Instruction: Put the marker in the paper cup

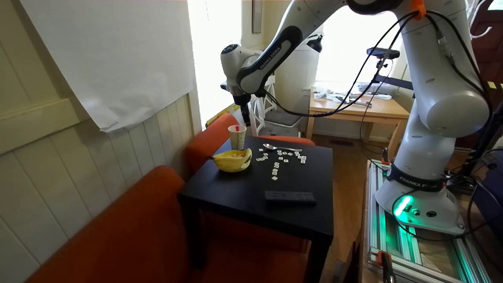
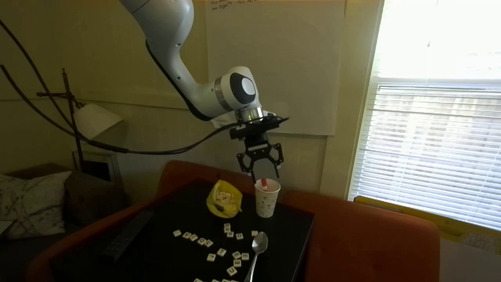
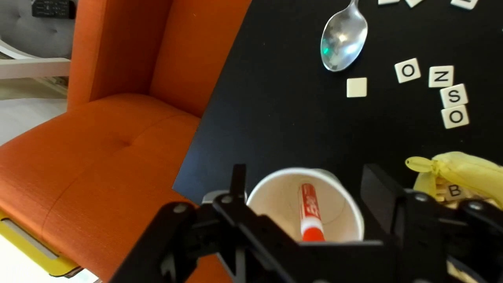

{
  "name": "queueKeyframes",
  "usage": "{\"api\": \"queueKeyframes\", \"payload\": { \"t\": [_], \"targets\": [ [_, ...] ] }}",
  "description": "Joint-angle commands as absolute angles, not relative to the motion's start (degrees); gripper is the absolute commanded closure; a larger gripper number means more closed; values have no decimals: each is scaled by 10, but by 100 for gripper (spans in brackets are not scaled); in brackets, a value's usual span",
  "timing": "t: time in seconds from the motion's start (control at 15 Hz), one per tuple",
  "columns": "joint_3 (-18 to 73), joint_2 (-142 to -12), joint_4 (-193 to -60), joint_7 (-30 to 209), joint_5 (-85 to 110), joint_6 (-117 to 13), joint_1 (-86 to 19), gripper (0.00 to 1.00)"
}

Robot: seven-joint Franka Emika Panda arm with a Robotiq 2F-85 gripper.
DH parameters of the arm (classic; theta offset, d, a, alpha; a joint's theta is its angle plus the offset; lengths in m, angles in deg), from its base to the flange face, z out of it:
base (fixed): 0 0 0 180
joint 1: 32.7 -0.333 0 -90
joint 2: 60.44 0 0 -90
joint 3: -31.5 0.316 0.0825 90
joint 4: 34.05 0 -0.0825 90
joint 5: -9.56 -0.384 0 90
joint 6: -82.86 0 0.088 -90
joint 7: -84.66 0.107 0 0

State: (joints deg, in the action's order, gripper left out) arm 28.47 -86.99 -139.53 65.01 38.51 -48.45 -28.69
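Note:
The paper cup stands upright on the black table in both exterior views. It also shows from above in the wrist view. The red and white marker stands leaning inside the cup. Its red end shows at the cup's rim in both exterior views. My gripper is open just above the cup, its fingers apart with nothing between them gripped. In the wrist view the open fingers lie on either side of the cup. The marker's lower red end is partly hidden by the gripper body.
A yellow bowl-like pouch with tiles stands close beside the cup. A spoon, several loose letter tiles and a black remote lie on the black table. Orange chairs stand round it; a wall is behind.

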Motion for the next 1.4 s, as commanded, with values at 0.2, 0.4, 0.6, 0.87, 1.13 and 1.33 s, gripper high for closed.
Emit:
{"api": "queueKeyframes", "payload": {
  "t": [0.2, 0.4, 0.6, 0.87, 1.13, 1.33],
  "targets": [
    [283, -841, -1425, 651, 341, -506, -270, 0],
    [293, -810, -1466, 642, 253, -524, -238, 0],
    [294, -764, -1526, 627, 167, -557, -208, 0],
    [295, -696, -1616, 589, 39, -620, -174, 0],
    [298, -618, -1715, 483, -124, -719, -160, 0],
    [295, -564, -1768, 415, -207, -765, -167, 0]
  ]
}}
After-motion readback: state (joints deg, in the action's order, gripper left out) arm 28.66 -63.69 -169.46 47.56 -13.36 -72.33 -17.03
